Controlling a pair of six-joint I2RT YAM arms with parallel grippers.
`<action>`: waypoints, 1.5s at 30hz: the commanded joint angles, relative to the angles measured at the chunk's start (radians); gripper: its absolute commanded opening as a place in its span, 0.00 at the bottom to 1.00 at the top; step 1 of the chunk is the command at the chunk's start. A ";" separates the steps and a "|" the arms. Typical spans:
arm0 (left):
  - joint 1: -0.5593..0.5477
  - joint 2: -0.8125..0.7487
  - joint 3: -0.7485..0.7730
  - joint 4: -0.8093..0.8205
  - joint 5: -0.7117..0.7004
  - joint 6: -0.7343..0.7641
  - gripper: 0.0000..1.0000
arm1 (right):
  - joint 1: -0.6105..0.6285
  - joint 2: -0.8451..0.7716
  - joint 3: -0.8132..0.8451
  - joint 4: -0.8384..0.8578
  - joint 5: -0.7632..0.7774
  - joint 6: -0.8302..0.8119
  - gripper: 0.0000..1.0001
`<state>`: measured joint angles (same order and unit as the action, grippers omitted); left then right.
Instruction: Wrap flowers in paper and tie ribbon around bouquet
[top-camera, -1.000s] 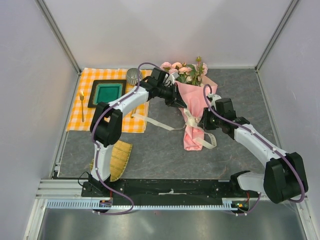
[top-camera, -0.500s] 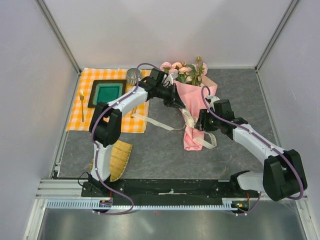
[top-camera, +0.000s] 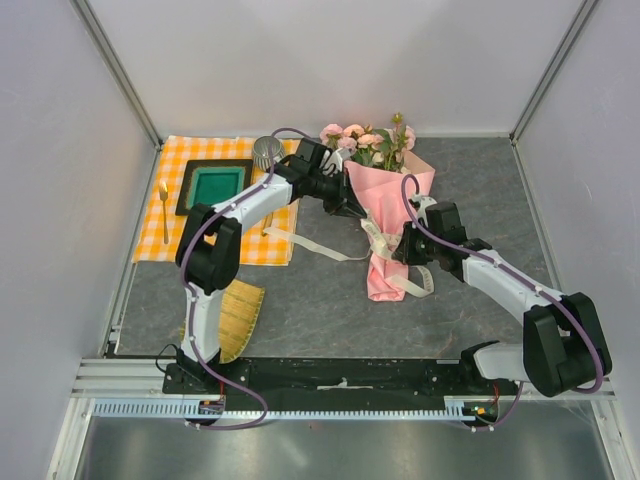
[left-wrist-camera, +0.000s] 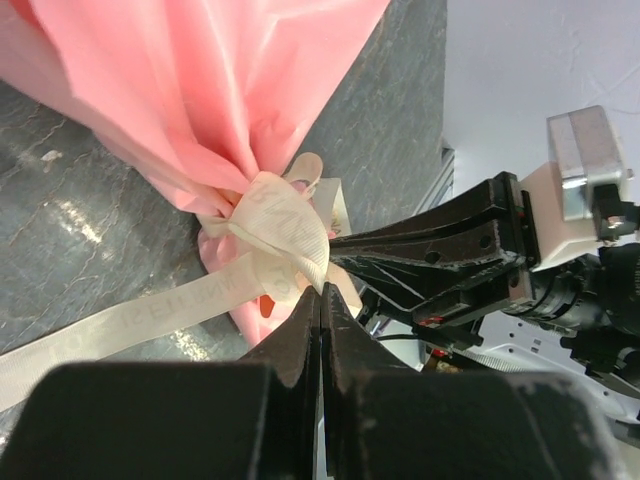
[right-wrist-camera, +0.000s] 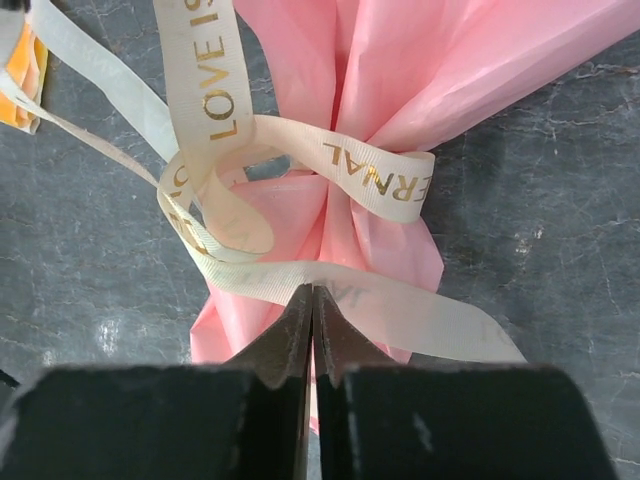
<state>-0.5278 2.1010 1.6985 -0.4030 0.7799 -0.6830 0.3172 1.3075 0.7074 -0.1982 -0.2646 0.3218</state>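
The bouquet lies on the grey table, pink flowers (top-camera: 365, 140) at the far end and the pink paper (top-camera: 388, 190) cone narrowing toward me. The cream ribbon (top-camera: 377, 232) is looped around the cone's neck, with one tail (top-camera: 310, 246) trailing left. My left gripper (top-camera: 358, 212) comes in from the left; in the left wrist view its jaws (left-wrist-camera: 322, 292) are shut on a fold of the ribbon (left-wrist-camera: 285, 225) below the paper (left-wrist-camera: 200, 90). My right gripper (top-camera: 396, 250) is at the neck's right side, shut (right-wrist-camera: 312, 290) on the lower ribbon (right-wrist-camera: 380, 180) strand across the paper (right-wrist-camera: 400, 60).
An orange-checked cloth (top-camera: 230, 242) at the back left carries a green tray (top-camera: 213, 186), a metal cup (top-camera: 267, 152) and a gold spoon (top-camera: 163, 205). A bamboo mat (top-camera: 240, 315) lies near the left arm's base. White walls enclose the table.
My right gripper has stayed at the bouquet's neck and closed on the ribbon. The left gripper has drawn slightly left and back, staying shut.
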 joint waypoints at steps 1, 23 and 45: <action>0.011 -0.098 -0.040 0.006 -0.051 0.060 0.02 | 0.003 0.002 -0.002 0.065 -0.004 0.014 0.00; 0.020 -0.196 -0.292 0.016 -0.352 0.017 0.02 | 0.057 -0.060 0.047 -0.109 0.148 -0.055 0.56; 0.022 -0.177 -0.298 -0.007 -0.289 0.028 0.06 | 0.246 0.065 0.126 0.005 0.443 -0.208 0.53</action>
<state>-0.5106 1.9366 1.3994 -0.4137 0.4744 -0.6567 0.5629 1.3914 0.8272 -0.2878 0.1898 0.1432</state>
